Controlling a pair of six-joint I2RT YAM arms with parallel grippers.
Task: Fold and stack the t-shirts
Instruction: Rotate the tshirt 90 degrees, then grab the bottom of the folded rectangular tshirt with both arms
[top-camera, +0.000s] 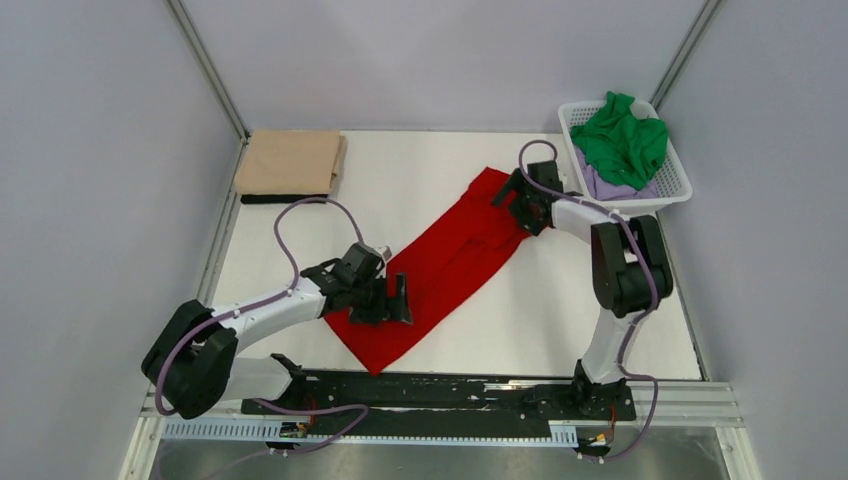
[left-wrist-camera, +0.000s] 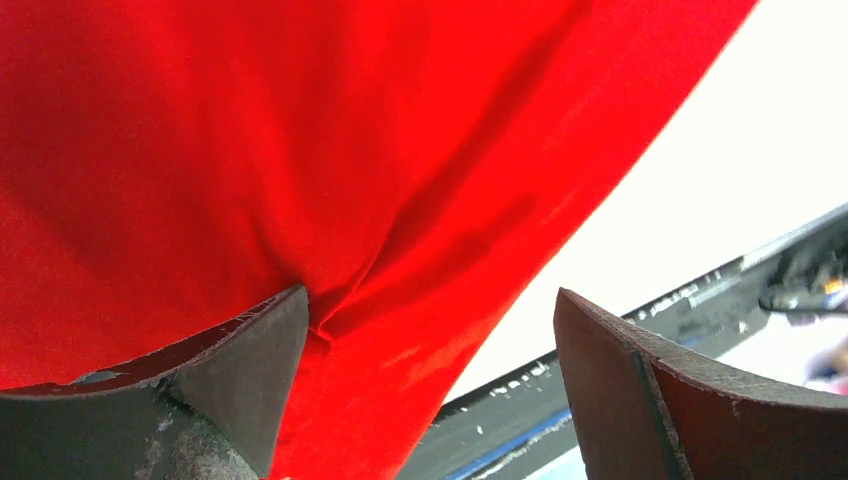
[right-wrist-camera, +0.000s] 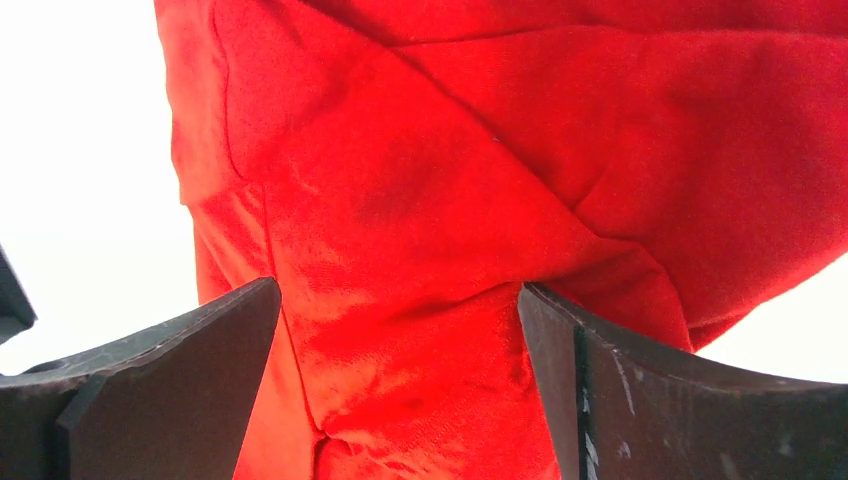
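A bright red cloth t-shirt (top-camera: 455, 255), folded into a long strip, lies diagonally across the white bench (top-camera: 560, 310). The left jaws gape wide over its near end and the right jaws over its far end; neither holds anything. A folded tan-beige t-shirt (top-camera: 288, 160) sits far left. A green t-shirt (top-camera: 622, 140) and a pale lilac t-shirt (top-camera: 600, 185) fill a white plastic lattice basket (top-camera: 678, 180) far right.

I count five shirts on my screens: one red shirt (top-camera: 450, 265) across the middle of the tabletop (top-camera: 560, 310), one tan shirt (top-camera: 288, 160) and one black shirt folded at its far left corner, and one green shirt (top-camera: 622, 140) and one lilac shirt (top-camera: 600, 185) in the single basket (top-camera: 660, 203) at the far right corner. Two arms stand at the near edge — left arm (top-camera: 265, 308) and right arm (top-camera: 620, 255).
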